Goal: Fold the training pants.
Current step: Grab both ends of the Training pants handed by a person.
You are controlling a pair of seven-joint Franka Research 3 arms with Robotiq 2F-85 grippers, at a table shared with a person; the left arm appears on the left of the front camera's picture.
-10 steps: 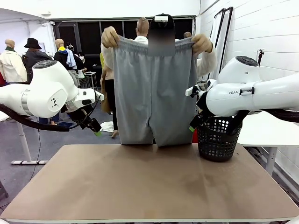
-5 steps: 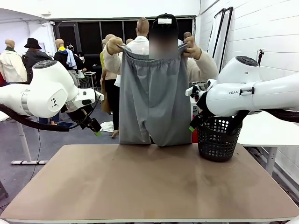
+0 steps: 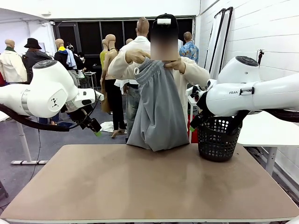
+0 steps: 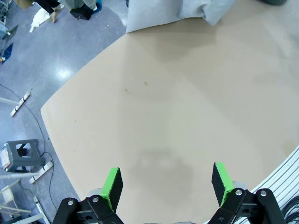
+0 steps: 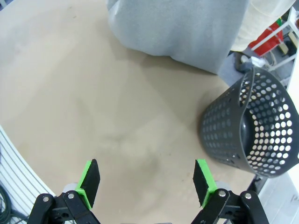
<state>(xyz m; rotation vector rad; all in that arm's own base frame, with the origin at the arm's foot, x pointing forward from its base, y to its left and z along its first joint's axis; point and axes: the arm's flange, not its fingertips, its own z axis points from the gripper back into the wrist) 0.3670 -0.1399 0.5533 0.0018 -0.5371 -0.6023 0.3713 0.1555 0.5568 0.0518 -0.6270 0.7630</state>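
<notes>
A person at the far side holds the light grey training pants (image 3: 156, 109) up by the waistband, both hands close together at chest height. The pants hang folded lengthwise, their lower end at the table's far edge (image 4: 173, 10) (image 5: 180, 25). My left gripper (image 3: 96, 130) hangs open above the table's far left corner, apart from the pants; in the left wrist view (image 4: 166, 183) nothing lies between its green pads. My right gripper (image 3: 192, 126) is open too, beside the black basket, and in the right wrist view (image 5: 146, 183) its fingers are spread over bare tabletop.
A black perforated basket (image 3: 217, 137) (image 5: 250, 128) stands at the table's far right. The tan tabletop (image 3: 149, 182) stretches bare in front of both arms. A stool (image 4: 21, 156) and cables are on the floor to the left.
The person has brought both hands together, folding the spread pants lengthwise into a narrower hanging bundle. Neither arm has moved.
</notes>
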